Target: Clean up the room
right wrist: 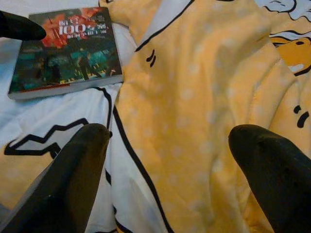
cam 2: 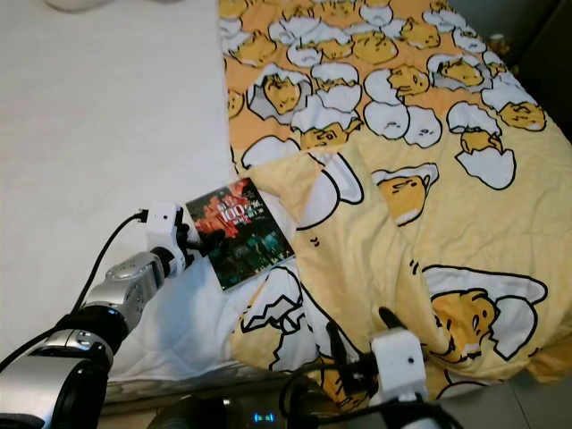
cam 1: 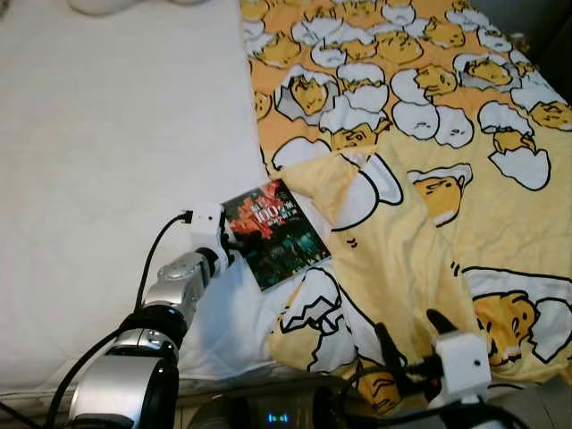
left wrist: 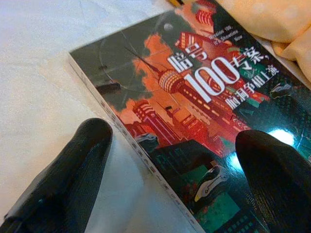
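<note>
A paperback book point(cam 1: 275, 234) with a dark red and teal cover lies flat on the bed, its far corner uncovered beside a fold of the yellow egg-print quilt point(cam 1: 420, 223). My left gripper point(cam 1: 234, 239) is open at the book's left edge. In the left wrist view one finger point(left wrist: 73, 179) rests over the white sheet and the other point(left wrist: 274, 179) over the book's cover point(left wrist: 194, 97). My right gripper point(cam 1: 411, 344) hovers open above the quilt's near edge, with nothing between its fingers point(right wrist: 73, 179).
The white sheet point(cam 1: 116, 134) covers the left half of the bed. The quilt spreads over the right half and hangs to the near edge. A white soft object point(cam 1: 107, 4) sits at the far left. Floor point(cam 1: 547, 404) shows at the bottom right.
</note>
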Robot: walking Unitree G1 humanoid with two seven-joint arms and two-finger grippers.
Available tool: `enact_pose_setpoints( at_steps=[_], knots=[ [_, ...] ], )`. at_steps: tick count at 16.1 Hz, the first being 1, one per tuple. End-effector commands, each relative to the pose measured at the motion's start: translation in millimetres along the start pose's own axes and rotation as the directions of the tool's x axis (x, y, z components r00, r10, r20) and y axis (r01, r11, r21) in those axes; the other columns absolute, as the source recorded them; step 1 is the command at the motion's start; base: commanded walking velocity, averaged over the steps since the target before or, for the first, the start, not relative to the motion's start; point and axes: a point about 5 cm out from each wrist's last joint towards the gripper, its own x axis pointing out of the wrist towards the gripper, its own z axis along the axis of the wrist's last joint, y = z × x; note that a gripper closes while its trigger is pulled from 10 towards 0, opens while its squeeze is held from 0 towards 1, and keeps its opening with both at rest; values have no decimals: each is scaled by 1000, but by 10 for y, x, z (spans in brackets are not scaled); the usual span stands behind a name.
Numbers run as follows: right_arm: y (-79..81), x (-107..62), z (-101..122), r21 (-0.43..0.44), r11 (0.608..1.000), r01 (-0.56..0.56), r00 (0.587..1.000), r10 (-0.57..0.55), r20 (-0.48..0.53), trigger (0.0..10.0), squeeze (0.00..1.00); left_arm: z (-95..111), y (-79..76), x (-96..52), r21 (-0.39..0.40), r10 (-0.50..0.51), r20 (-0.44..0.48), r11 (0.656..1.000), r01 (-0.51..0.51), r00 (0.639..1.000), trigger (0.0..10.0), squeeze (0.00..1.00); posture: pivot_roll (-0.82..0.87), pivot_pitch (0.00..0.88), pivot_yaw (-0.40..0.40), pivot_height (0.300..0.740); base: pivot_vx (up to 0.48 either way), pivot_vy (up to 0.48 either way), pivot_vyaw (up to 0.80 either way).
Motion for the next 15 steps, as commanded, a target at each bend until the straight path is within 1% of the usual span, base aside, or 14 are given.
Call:
enact_pose_setpoints(
  at_steps=[1,3,4,6,7,8,10,12,13,14,15],
  knots=[
    [-33,-33,-39,-3,1000,9,999,-9,-43,10000,0,-43,11,-10,-24,2,-4,1000,-2,1000,10000,0,-311,227,7,740,0,0,-400],
    [-64,-13,-48,4,1000,7,999,-7,-49,10000,0,-69,27,-21,-45,11,-5,999,-11,1000,10000,0,-307,222,-3,736,0,0,-503],
    [-89,41,-115,7,1000,1,998,-1,-58,10000,0,-87,57,-35,-63,29,-1,998,-29,1000,10000,0,-296,217,-7,724,0,0,-469],
    [-104,85,-177,11,1000,-6,998,6,-70,10000,0,-91,61,-37,-62,33,2,998,-32,999,10000,0,-285,215,-10,712,0,0,-475],
    [-110,133,-231,12,1000,-16,997,17,-75,10000,0,-96,73,-45,-57,40,5,998,-40,999,10000,0,-274,212,-12,704,0,0,-475],
    [-112,146,-244,13,1000,-19,997,20,-75,10000,0,-98,81,-49,-56,46,7,997,-45,999,10000,0,-269,210,-13,704,0,0,-481],
    [-115,172,-238,13,1000,-23,997,24,-70,10000,0,-109,125,-66,-75,77,8,994,-77,997,10000,0,-258,210,-16,688,0,0,-475],
    [-81,201,-194,8,1000,-27,999,27,-46,10000,0,-141,170,-84,-137,107,-5,985,-106,994,10000,0,-250,209,-19,684,0,0,-494],
    [-56,223,-145,9,1000,-30,999,30,-23,10000,0,-197,182,-93,-221,121,-28,967,-124,992,10000,0,-243,208,-22,684,0,0,0],
    [-48,237,-125,10,999,-32,999,32,-18,10000,0,-246,186,-102,-260,130,-49,956,-138,990,10000,0,-243,209,-23,684,0,0,0],
    [-43,244,-108,10,999,-34,999,34,-15,10000,0,-303,185,-113,-283,139,-68,947,-153,988,10000,0,-245,209,-26,684,0,0,0]
  ],
)
